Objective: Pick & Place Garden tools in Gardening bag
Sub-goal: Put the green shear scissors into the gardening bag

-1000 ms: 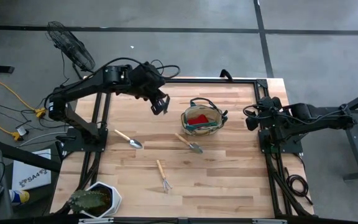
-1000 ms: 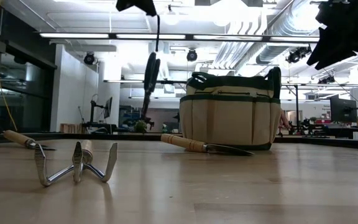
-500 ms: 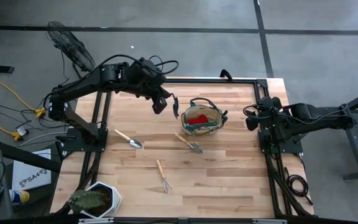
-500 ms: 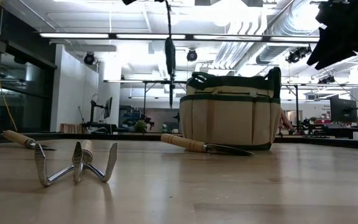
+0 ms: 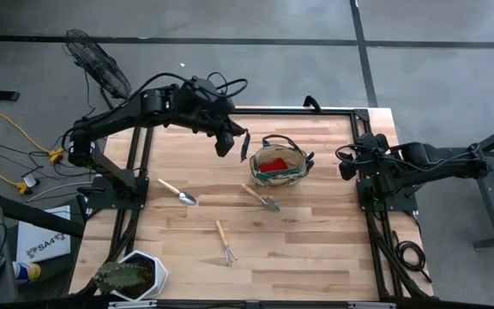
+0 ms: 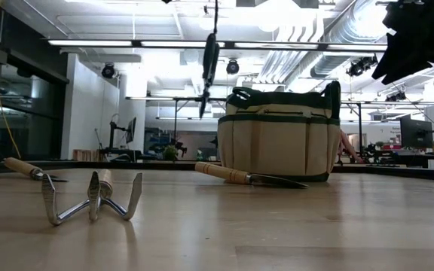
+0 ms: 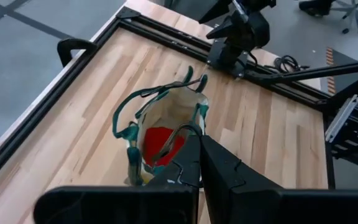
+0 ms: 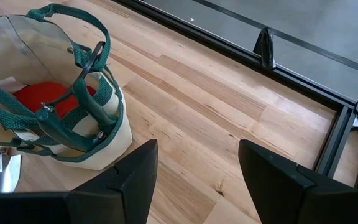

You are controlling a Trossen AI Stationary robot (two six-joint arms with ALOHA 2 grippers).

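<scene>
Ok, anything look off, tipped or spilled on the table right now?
Nothing stands out. The gardening bag sits upright with the red lump inside. The left gripper holds the pruning shears in the air beside the bag. Two trowels and the rake lie flat. The right gripper waits open.

**Materials and finishes on the table**

Table (image 5: 316,240): pale wooden planks, smooth, showing a soft sheen in the low view; frame of matt black metal. Gardening bag (image 5: 279,163): tan woven cloth with dark green webbing trim, matt, holding a red lump (image 8: 45,98). Trowels (image 5: 177,191) (image 5: 261,198) and rake (image 6: 93,197): light wooden handles, bright metal heads that are glinting. Pruning shears (image 6: 208,71): dark, finish unclear. Plant pot (image 5: 148,273): white, smooth.
</scene>
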